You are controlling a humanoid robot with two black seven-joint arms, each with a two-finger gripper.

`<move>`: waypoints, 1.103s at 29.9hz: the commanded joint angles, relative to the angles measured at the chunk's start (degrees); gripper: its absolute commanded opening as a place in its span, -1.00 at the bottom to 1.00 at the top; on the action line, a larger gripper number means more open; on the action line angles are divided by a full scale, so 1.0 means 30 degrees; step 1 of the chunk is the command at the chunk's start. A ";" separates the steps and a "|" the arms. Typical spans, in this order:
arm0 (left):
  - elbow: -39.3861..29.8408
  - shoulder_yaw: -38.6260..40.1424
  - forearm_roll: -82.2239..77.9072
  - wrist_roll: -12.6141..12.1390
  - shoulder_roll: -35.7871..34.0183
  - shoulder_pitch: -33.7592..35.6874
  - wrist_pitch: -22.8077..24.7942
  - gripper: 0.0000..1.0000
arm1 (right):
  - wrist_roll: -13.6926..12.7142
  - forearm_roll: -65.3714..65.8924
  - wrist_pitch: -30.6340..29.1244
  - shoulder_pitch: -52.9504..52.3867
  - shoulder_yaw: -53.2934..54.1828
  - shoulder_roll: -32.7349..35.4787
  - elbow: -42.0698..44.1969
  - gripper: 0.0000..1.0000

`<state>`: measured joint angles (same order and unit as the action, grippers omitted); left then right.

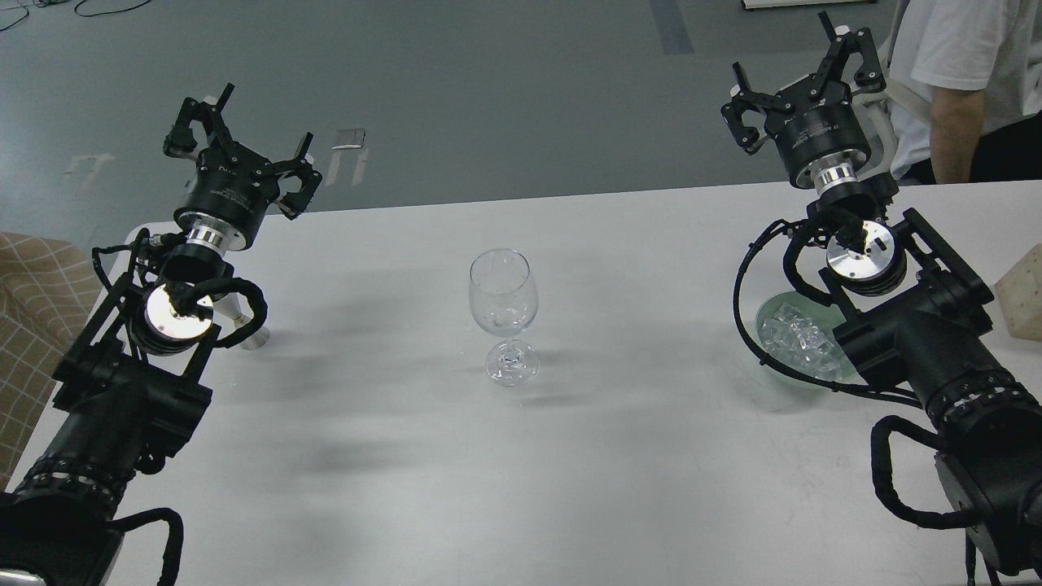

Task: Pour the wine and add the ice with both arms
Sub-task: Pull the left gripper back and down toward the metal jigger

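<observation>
A clear stemmed glass [503,309] was seen upright mid-table, between the two grippers and nearer the camera than both; no wine was in it. A pale green bowl [769,313] holding a heap of ice [802,340] was seen below the right gripper [802,77], partly hidden by the right arm [920,342]. The right gripper's fingers were spread wide, nothing held. The left gripper [240,134] was likewise spread wide and empty, raised over the table's far left corner. A small steel object [244,325] was partly hidden behind the left arm [122,382]. The white table [635,456] was otherwise plain but for a pale beige block at its right edge. Grey floor [456,89] lay beyond, and a person in a white shirt [961,57] sat just right of the right gripper.
</observation>
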<state>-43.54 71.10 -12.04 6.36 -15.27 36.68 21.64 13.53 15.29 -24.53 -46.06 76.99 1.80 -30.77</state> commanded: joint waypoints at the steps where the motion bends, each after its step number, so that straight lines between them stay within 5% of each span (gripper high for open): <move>1: -0.0165 -0.0028 0.0001 -0.0011 -0.0036 0.0048 -0.0183 0.98 | 0.0029 0.0001 0.0002 0.0002 0.0000 -0.0042 0.0002 1.00; 29: -0.0253 -0.0087 -0.0263 0.0047 -0.0241 0.0488 -0.0125 0.98 | -0.0117 0.0030 0.0178 -0.0613 0.0029 0.0075 0.0325 1.00; 33: -0.0223 -0.0057 -0.0292 0.0544 -0.0475 0.0517 0.0022 0.97 | -0.0614 -0.0028 -0.0057 -0.0642 -0.0029 0.0105 0.0061 1.00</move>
<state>-44.26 70.85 -12.85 6.94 -16.23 38.13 21.48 12.57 15.33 -24.32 -47.92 76.89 2.12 -30.05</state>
